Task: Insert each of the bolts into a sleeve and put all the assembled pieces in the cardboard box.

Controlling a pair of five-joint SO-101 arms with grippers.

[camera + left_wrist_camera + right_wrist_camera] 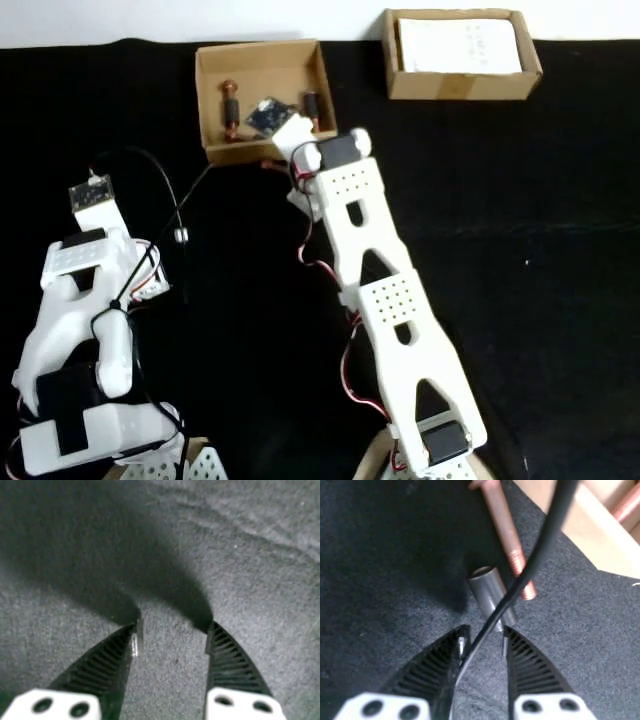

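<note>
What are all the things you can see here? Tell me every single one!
bolt: one, copper, lying on the cloth just outside the cardboard box
sleeve: one, dark grey, on the cloth beside the bolt
assembled pieces: two, copper with dark sleeves, inside the cardboard box
blue thing: one, above that box; it is the right wrist camera's circuit board
cardboard box: one, brown, far middle of the table
second box: one, brown, far right, with white paper inside
cable: one, black, crossing over the sleeve
cloth: one, black, covering the table
left claw: one, black, open over bare cloth
right claw: one, black, open just short of the sleeve
</note>
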